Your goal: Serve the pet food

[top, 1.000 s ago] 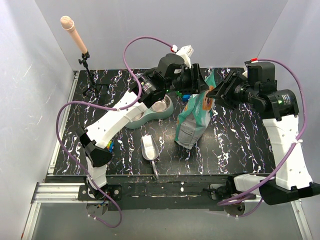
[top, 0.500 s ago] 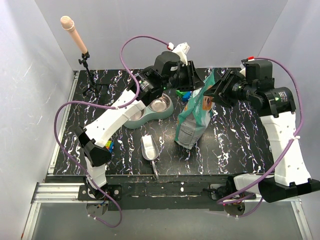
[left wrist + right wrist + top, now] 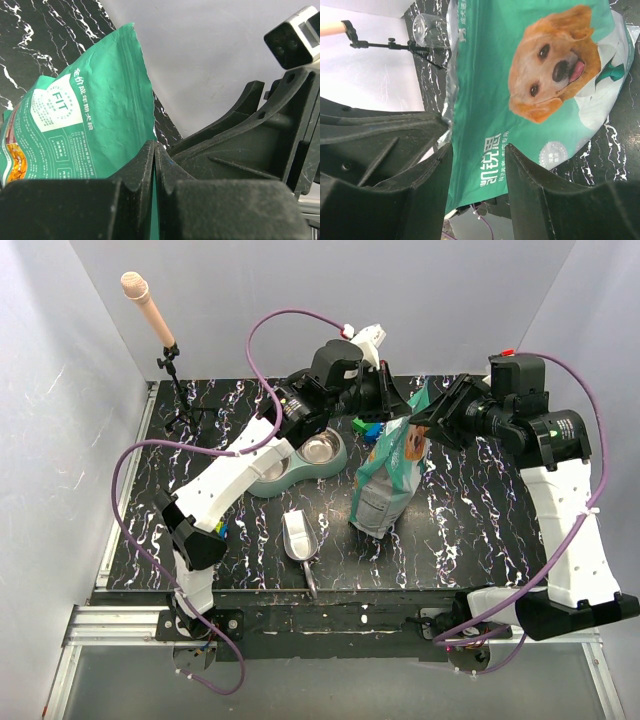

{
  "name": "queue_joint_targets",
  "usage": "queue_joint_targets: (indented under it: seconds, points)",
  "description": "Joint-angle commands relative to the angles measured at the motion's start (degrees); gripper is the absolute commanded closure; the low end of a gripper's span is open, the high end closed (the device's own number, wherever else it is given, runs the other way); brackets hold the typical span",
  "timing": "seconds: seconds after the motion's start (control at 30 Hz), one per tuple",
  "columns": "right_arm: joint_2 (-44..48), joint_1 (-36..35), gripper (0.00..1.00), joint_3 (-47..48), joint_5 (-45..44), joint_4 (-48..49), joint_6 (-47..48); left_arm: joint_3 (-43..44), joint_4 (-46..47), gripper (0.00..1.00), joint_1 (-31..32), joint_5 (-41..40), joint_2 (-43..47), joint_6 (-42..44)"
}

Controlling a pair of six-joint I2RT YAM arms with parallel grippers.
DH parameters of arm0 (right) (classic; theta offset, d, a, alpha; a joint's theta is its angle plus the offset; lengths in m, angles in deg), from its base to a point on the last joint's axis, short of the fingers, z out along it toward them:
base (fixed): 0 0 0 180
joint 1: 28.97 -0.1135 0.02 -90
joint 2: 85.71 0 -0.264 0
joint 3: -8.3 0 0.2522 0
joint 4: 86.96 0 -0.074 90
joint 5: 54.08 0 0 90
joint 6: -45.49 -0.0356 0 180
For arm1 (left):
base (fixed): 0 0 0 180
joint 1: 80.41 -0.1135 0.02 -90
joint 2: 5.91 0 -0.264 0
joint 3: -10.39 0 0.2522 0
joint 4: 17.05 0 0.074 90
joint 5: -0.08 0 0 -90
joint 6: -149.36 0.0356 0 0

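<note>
Barely shifted, the left gripper (image 3: pixel 154 152) has just closed on the top of the bag (image 3: pixel 385 480); the right gripper (image 3: pixel 477 150) straddles it, fingers spread. Double bowl (image 3: pixel 272 484) and scoop (image 3: pixel 297 537) lie just left.

Top view: the bag's (image 3: pixel 385 480) upper edge is covered by the left gripper (image 3: pixel 403 412) and right gripper (image 3: pixel 425 422), so the grip can't be read from here. The bowl stand's (image 3: pixel 272 486) left basin lies under the left arm (image 3: pixel 235 468). The green and blue blocks (image 3: pixel 370 429) sit half behind the bag, count unclear. Left wrist: the bag is cut by the left edge, its lower part behind the fingers (image 3: pixel 125 200). Right wrist: the bag runs off the top edge, and contact with the spread fingers (image 3: pixel 385 145) can't be told. The bag's inside is hidden in all views.
</note>
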Motion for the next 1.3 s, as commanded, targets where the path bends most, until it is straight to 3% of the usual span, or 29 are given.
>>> queue_joint_targets:
  seconds: [0.0,0.2,0.57,0.97,1.1,1.27]
  points:
    - [-1.1,0.3,0.48,3.9,-2.2,0.8,-1.8,2.2,-1.1,1.00,-0.2,1.5,-0.4,-0.2]
    - [-2.9,0.3,0.48,8.0,-7.8,-2.2,-1.0,2.5,-2.4,1.00,-0.2,0.4,-0.7,-0.5]
    - [-5.0,0.3,0.52,9.2,-7.4,-1.9,-1.1,2.4,-4.2,1.00,-0.2,0.3,-1.2,-1.0]
    - [-4.5,0.3,0.65,3.5,-6.4,0.2,-1.4,2.7,-4.1,1.00,-0.2,1.2,-1.2,-1.2]
    - [-5.4,0.3,0.77,3.7,-6.5,-1.2,-0.6,3.0,-4.1,1.00,-0.2,1.5,-1.4,-1.3]
    - [-6.0,-0.2,0.78,4.6,-7.1,-3.3,0.4,3.1,-5.2,1.00,-0.2,0.8,-1.6,-0.9]
